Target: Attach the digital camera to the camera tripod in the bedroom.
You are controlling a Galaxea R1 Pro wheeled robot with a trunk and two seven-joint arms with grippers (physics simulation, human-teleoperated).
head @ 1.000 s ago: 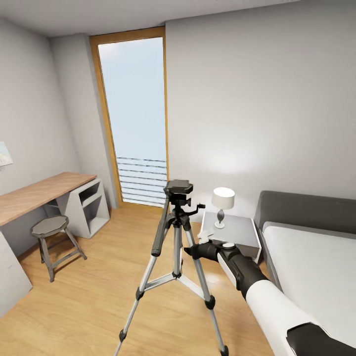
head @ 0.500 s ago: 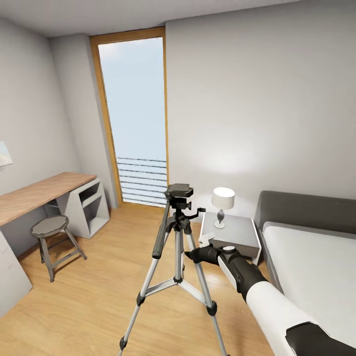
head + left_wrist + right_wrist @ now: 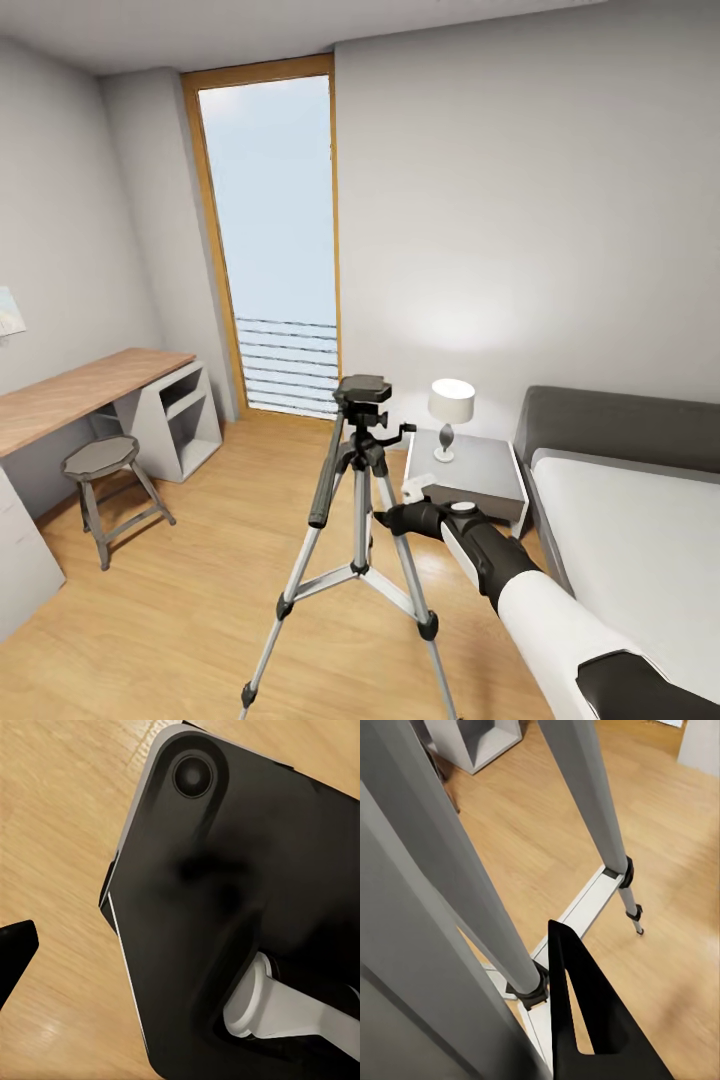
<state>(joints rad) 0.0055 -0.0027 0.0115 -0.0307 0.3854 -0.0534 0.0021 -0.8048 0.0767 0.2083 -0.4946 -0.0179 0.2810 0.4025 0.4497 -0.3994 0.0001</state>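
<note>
Right hand [image 3: 388, 517] at the tripod's 4 o'clock, just beside a leg below the head; grip state can't be told. Left hand: can't tell either.

Camera tripod [image 3: 357, 520] stands on the wood floor [image 3: 180, 600]. No digital camera sits on its head.

Judgement: mounting isn't done; the digital camera has yet to be brought together with the tripod.

Beyond, at 1 o'clock: nightstand [image 3: 478, 470] and lamp [image 3: 450, 402].

1 camera tripod [image 3: 360, 500], 1 lamp [image 3: 451, 402], 1 stool [image 3: 103, 462].
</note>
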